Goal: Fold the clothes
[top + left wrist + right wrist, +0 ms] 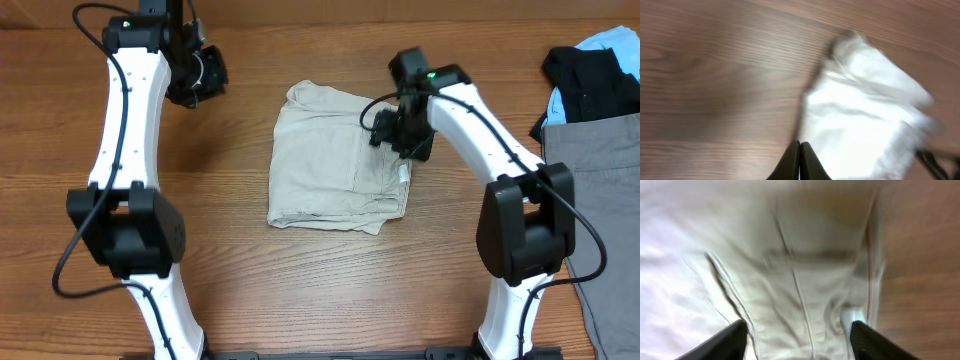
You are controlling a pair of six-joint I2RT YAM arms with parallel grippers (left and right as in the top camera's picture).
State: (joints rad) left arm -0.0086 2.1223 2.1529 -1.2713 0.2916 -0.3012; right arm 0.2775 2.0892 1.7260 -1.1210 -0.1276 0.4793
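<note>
The pale beige clothes lie folded into a rough rectangle in the middle of the wooden table. They also show in the left wrist view and fill the right wrist view, where seams show. My right gripper is open and hovers over the garment's right edge; its fingers straddle the cloth without holding it. My left gripper is shut and empty, above bare table to the left of the garment; its closed tips point at the garment's left edge.
A pile of other clothes lies at the right edge: a grey garment, a black one and a light blue one. Bare wood table surrounds the folded garment.
</note>
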